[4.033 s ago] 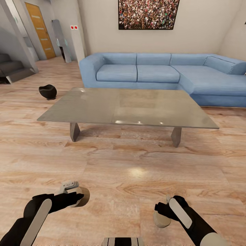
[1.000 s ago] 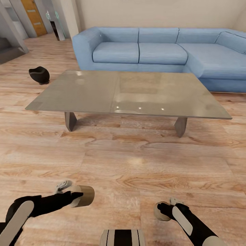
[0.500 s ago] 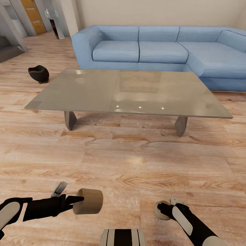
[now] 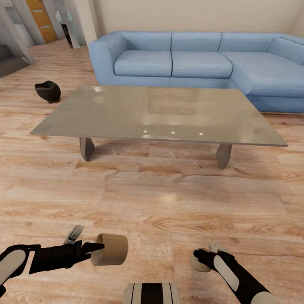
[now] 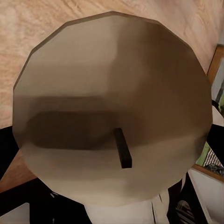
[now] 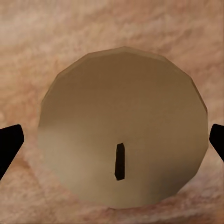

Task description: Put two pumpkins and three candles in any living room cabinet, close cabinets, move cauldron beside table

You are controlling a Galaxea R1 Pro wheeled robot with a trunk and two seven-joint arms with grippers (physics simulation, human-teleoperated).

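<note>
The left gripper [image 4: 93, 248] pinches a candle [image 4: 110, 249], one dark finger [image 4: 90, 247] lying against the candle's near side and a pale wrist mount angled up behind; the candle is tipped on its side, held above the wood floor [image 4: 160, 202]. In the left wrist view that candle [image 5: 112, 109] faces the camera end-on, its short dark wick [image 5: 122, 148] just below centre. The right gripper [image 4: 202, 258] closes on a second candle [image 4: 196, 261], which shows as a pale disc at the fingertips, low over the floor. In the right wrist view this candle [image 6: 122, 126] is also seen end-on, wick [image 6: 120, 161] below its middle, with dark fingertips [image 6: 9, 147] at either edge of its face. Beyond both arms, well apart from them, stands the grey table [image 4: 156, 114]. The black cauldron [image 4: 47, 91] sits on the floor near the table's far left corner, not touching it. Behind the table runs a blue sofa [image 4: 190, 63].
</note>
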